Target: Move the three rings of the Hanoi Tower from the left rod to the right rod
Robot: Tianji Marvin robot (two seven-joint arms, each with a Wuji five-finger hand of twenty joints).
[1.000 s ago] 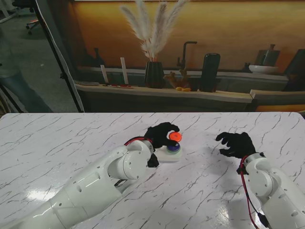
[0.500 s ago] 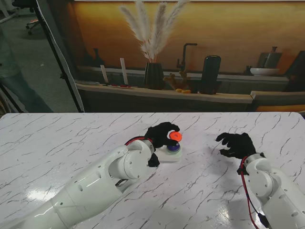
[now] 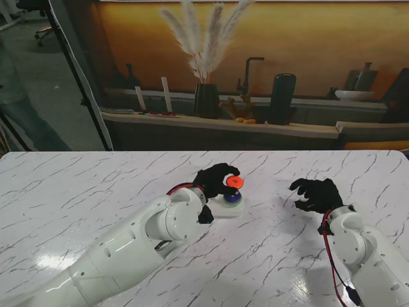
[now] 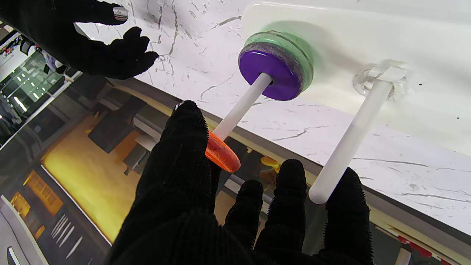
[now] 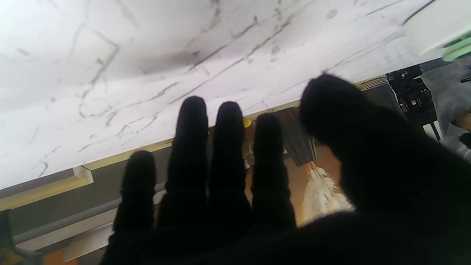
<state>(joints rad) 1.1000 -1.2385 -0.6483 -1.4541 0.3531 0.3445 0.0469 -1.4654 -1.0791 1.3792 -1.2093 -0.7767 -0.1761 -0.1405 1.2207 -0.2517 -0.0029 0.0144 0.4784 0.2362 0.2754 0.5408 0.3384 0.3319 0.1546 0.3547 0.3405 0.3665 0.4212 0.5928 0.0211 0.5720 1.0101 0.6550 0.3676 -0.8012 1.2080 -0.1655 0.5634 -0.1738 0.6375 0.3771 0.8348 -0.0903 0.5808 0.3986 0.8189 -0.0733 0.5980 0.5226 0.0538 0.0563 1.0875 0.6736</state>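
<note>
The white tower base (image 3: 225,209) stands mid-table. On one rod (image 4: 241,106) a purple ring (image 4: 272,75) lies on a green ring (image 4: 296,46). My left hand (image 3: 216,179) is part open on the orange ring (image 3: 234,183), pinching it at the tip of that same rod; the wrist view shows the orange ring (image 4: 222,154) under my thumb. A second rod (image 4: 349,138) beside it is bare, its tip against my fingers. A third rod is not visible. My right hand (image 3: 316,193) hovers open to the right of the base, holding nothing.
The marble table (image 3: 77,192) stretches to both sides of the base. Behind its far edge is a counter with a dark vase of pampas grass (image 3: 206,99) and a black cylinder (image 3: 282,96). A corner of the base (image 5: 438,25) shows in the right wrist view.
</note>
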